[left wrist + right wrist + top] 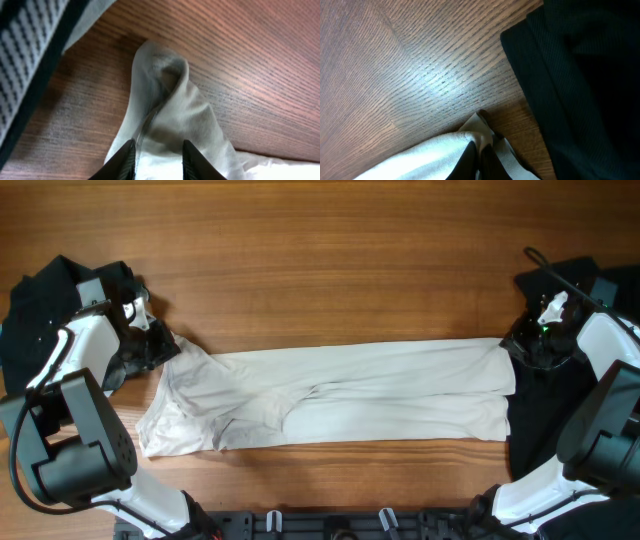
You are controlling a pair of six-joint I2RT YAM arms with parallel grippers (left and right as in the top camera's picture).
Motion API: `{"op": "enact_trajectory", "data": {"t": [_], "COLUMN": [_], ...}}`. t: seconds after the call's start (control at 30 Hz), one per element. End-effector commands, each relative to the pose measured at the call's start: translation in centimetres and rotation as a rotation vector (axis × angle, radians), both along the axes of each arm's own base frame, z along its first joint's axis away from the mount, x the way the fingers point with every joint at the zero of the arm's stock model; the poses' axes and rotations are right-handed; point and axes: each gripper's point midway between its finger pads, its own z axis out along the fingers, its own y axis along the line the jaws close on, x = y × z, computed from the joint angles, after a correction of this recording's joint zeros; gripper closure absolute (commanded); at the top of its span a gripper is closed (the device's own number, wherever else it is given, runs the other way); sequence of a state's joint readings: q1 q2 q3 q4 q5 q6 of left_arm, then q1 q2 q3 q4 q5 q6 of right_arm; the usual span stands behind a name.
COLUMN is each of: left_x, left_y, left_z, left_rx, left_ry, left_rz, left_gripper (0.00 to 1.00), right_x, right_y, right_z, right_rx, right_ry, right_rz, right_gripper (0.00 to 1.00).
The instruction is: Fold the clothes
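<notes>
The cream T-shirt (340,395) lies folded lengthwise in a long band across the table's middle. My left gripper (160,345) is at its upper left corner. In the left wrist view the fingers (157,160) are apart, with a raised fold of the cream cloth (175,110) between them. My right gripper (515,345) is at the upper right corner. In the right wrist view its fingers (480,160) are shut on the cream cloth's edge (420,160). One black garment (35,310) lies at the far left, and another (535,420) at the far right.
The right black garment (585,75) lies just beside the pinched corner. A grey-and-black striped surface (25,50) fills the top left of the left wrist view. Bare wooden table (330,270) runs behind the shirt. A black rail (330,525) lines the front edge.
</notes>
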State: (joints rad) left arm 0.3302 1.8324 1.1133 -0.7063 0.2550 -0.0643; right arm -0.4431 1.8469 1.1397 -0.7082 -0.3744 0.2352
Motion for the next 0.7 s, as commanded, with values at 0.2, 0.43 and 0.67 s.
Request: {"op": "enact_trajectory", "data": {"t": [0.2, 0.43, 0.67], "left_x": [-0.6, -1.1, -1.5], "left_y": [-0.2, 0.0, 4.4], "left_z": [-1.1, -0.9, 2.3], "left_rx": [0.000, -0.017, 0.062], "left_ry": [0.005, 0.017, 0.008], "left_rz": [-0.003, 0.009, 0.147], "left_gripper": [0.80, 0.96, 0.96], "right_x": [0.7, 0.7, 0.7], "right_y": [0.0, 0.0, 0.0], "right_z": [0.6, 0.6, 0.6], "right_rx": [0.018, 0.019, 0.018], "right_ry": [-0.017, -0.017, -0.017], "right_rz": [-0.022, -0.024, -0.024], "right_gripper": [0.96, 0.96, 0.96]}}
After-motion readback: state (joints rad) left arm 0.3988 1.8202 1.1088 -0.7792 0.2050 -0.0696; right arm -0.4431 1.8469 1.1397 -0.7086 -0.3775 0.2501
